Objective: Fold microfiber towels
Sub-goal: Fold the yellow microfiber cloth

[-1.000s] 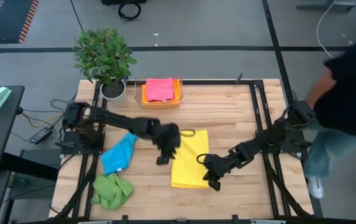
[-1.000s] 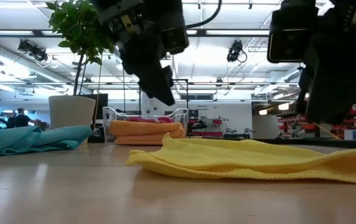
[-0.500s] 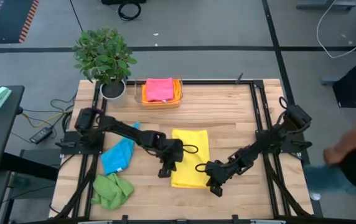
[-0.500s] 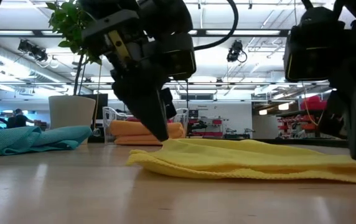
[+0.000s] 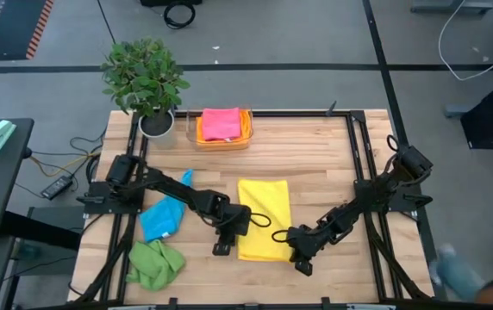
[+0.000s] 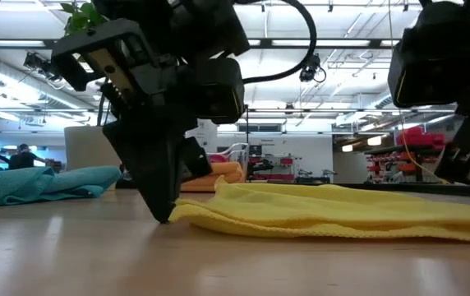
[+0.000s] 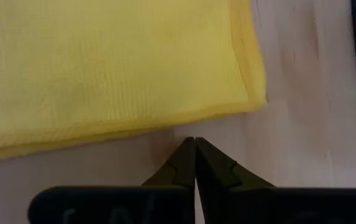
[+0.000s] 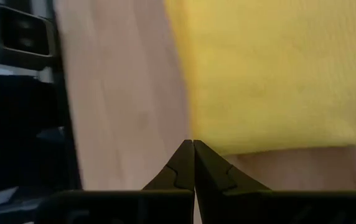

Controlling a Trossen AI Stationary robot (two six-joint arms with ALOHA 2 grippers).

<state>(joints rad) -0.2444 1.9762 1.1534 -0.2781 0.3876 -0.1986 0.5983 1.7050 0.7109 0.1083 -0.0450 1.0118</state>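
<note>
Left of the flat yellow microfiber towel (image 5: 265, 218), the left gripper (image 5: 221, 247) has dropped to the wooden table (image 5: 315, 164) and pressed its jaws together just short of the hem, catching nothing; right gripper (image 5: 302, 263), beside the towel's near right corner, is pressed together likewise, so the next fold isn't begun

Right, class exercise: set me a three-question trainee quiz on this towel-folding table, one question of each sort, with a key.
1. True or false: the left gripper has the yellow towel clamped between its fingers.
2. Which towel lies on top in the tray at the table's far edge? A) pink B) blue C) green
3. Fill in: the right gripper sits at the yellow towel's near ____ corner.

Key
1. False: its fingers are shut on nothing, just off the towel's edge.
2. A: the pink towel.
3. Right.
</note>
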